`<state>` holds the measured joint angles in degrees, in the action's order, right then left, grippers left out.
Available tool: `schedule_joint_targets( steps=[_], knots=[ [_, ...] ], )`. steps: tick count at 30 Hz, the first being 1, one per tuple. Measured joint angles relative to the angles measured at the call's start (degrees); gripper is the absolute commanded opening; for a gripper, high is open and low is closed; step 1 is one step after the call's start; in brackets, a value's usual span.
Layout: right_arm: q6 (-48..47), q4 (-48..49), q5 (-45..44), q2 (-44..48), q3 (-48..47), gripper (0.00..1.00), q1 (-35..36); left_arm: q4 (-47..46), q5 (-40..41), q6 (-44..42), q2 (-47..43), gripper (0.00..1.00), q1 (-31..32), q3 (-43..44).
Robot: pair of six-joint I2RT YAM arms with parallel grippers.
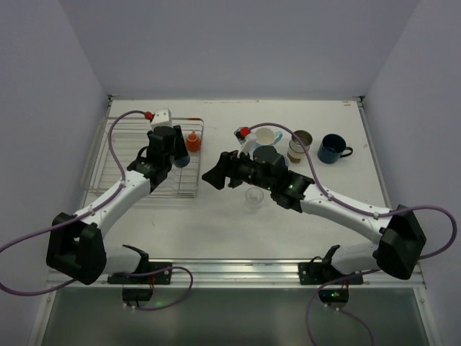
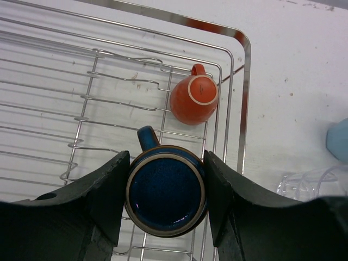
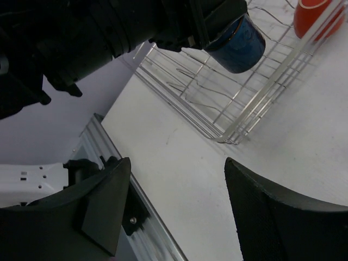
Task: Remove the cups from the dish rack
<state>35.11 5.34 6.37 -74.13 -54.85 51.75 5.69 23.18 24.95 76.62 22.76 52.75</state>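
Left hand clamped on navy mug, fingers on both sides, bottom up, over the dish rack at its right end. Looks lifted off the wires, can't confirm. Orange mug sits just behind it in the rack, bottom up. Right hand spread apart, empty, over the tabletop beside the rack. Already out on the tabletop: clear glass, pale cup, tumbler, dark blue mug. Left, as I judge it: set this mug down, then fetch the orange one.

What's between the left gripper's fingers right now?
The navy mug, bottom up, gripped on both sides by the left gripper. The left wrist view shows it.
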Motion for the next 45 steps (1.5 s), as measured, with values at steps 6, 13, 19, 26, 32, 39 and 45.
schedule_joint_targets(
  steps=[6,13,19,26,32,39,45],
  knots=[
    [4.07,6.01,2.51,-7.04,-3.45,0.73,-0.07,0.11,-2.45,1.01,-5.07,0.0,-2.51,-2.95],
    [9.42,12.33,6.75,-13.99,-5.6,0.73,-2.08,1.75,-5.35,1.79,-11.69,0.0,-3.17,-4.66],
    [13.75,16.96,9.16,-19.19,-6.29,0.72,-3.5,2.51,-8.59,3.54,-15.76,0.0,-3.74,-4.81],
    [17.49,25.64,14.97,-20.46,-6.29,0.77,-6.71,2.49,-15.06,7.17,-21.57,0.0,-3.89,-5.49],
    [19.32,29.86,18.95,-21.92,-6.19,0.8,-7.23,1.09,-21.2,11.74,-25.4,0.0,-4.02,-8.98],
    [21.18,35.76,19.93,-21.14,-2.73,0.8,-7.28,0.74,-23.5,13.92,-26.1,0.0,-4.33,-10.38],
    [21.42,36.72,19.34,-18.69,1.18,0.81,-7.23,-0.87,-24.26,14.49,-26.16,0.0,-4.33,-10.45]
  ],
)
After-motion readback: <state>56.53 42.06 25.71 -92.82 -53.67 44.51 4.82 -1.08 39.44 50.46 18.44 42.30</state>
